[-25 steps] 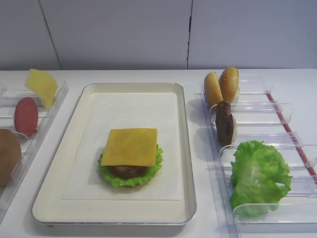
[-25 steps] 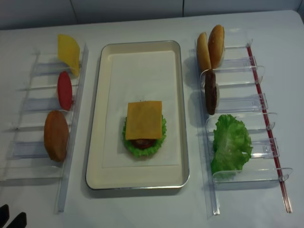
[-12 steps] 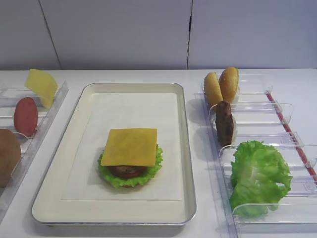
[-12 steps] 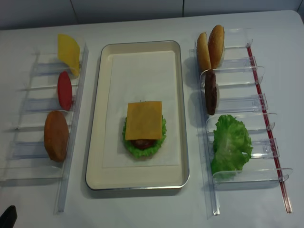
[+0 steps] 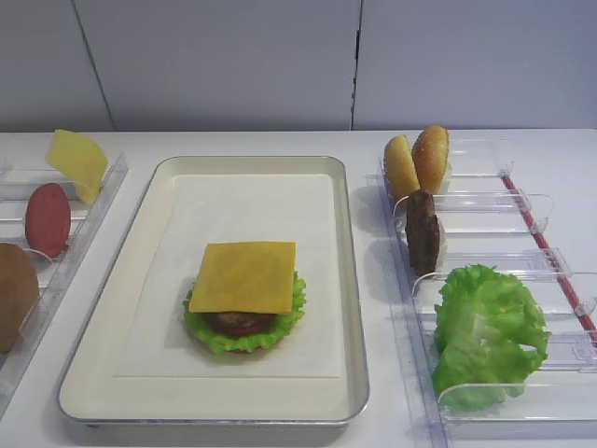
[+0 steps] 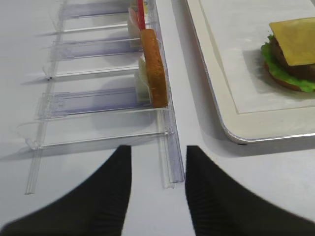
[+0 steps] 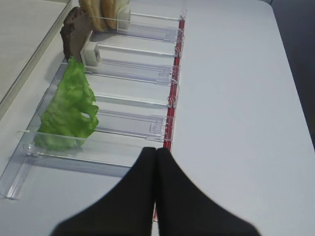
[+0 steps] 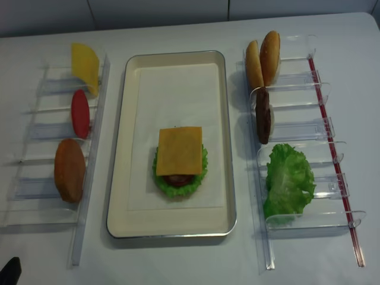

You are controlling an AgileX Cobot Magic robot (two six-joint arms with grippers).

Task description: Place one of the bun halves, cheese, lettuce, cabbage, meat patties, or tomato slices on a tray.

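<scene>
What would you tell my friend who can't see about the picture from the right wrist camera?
A shut black gripper hangs over a white table beside a clear plastic rack holding frilly green lettuce, a brown meat patty and bun halves.

No readable text, labels or numbers anywhere

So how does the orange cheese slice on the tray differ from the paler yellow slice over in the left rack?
The cheese is a deeper orange-yellow; the paler yellow slice is lemon-coloured. The cheese lies flat on top of the stacked patty and lettuce on the tray; the paler yellow slice stands tilted in the left rack. The cheese shows a full square; the paler yellow slice looks bent at its top. Both are thin, flat slices.
</scene>
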